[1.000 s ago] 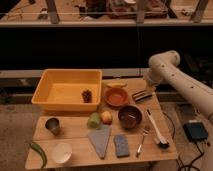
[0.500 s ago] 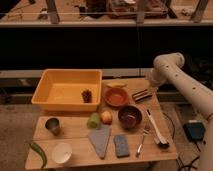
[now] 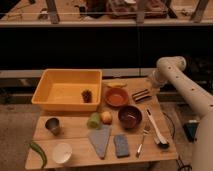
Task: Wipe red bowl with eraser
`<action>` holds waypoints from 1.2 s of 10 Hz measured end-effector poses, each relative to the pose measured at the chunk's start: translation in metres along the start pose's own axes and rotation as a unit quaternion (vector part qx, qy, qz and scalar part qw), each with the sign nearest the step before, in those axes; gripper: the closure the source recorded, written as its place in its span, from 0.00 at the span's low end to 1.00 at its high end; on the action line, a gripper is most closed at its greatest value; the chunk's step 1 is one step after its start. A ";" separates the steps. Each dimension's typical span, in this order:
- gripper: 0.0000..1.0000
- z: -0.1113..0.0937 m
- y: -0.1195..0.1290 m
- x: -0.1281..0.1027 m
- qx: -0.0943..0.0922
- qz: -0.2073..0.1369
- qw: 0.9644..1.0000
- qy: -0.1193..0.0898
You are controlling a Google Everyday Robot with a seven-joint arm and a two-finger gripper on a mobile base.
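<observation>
No text, label or number can be read on anything. The gripper (image 3: pixel 152 88) is clear of the eraser (image 3: pixel 140 94), near the red bowl (image 3: pixel 116 96).

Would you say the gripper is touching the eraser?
No: the gripper is clear of the eraser, not touching it.

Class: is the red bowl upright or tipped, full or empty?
Upright and empty: the red bowl shows its bare orange inside. The end effector is close by the eraser.
</observation>
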 end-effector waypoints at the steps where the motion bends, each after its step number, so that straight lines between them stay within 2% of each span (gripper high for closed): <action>1: 0.35 0.004 0.001 -0.002 -0.001 -0.004 1.000 -0.012; 3: 0.35 0.018 0.004 -0.002 -0.012 -0.011 0.999 -0.029; 4: 0.35 0.027 0.005 -0.003 -0.021 -0.015 0.999 -0.032; 7: 0.35 0.043 0.012 0.001 -0.035 -0.024 0.998 -0.035; 12: 0.35 0.062 0.024 0.005 -0.032 -0.057 0.997 -0.035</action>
